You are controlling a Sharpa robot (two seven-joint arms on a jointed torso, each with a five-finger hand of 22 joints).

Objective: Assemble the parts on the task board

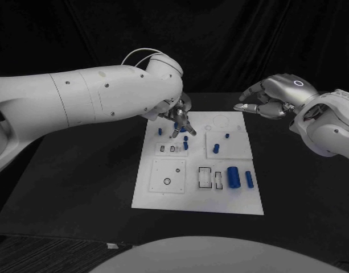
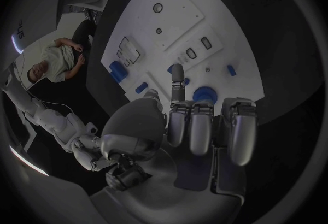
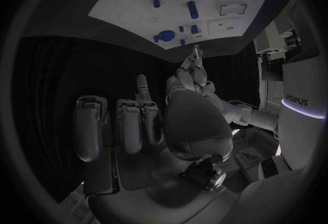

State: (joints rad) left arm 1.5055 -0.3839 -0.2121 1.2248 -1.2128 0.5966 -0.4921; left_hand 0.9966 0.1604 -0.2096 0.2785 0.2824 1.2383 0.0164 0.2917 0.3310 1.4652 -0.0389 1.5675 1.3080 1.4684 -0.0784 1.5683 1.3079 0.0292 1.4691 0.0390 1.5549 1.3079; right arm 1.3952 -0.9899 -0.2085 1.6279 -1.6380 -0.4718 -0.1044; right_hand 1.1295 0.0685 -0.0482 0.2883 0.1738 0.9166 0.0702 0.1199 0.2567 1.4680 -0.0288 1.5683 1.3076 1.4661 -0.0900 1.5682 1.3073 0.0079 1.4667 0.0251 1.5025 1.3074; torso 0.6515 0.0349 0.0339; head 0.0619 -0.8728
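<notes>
The board (image 1: pixel 174 193) lies mid-table (image 1: pixel 76 187) with blue parts (image 1: pixel 233 177) on it. The left hand (image 1: pixel 177 115) hovers over the board's far left corner; whether it holds anything I cannot tell. The right hand (image 1: pixel 266 101) hangs beyond the far right corner, fingers loosely apart, holding nothing.

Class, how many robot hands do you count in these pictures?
2: the left hand over the task board's far end, the right hand just beyond its far right corner.

left hand (image 1: pixel 177 115) reaches down, right hand (image 1: pixel 266 101) hovers, fingers curled.
</notes>
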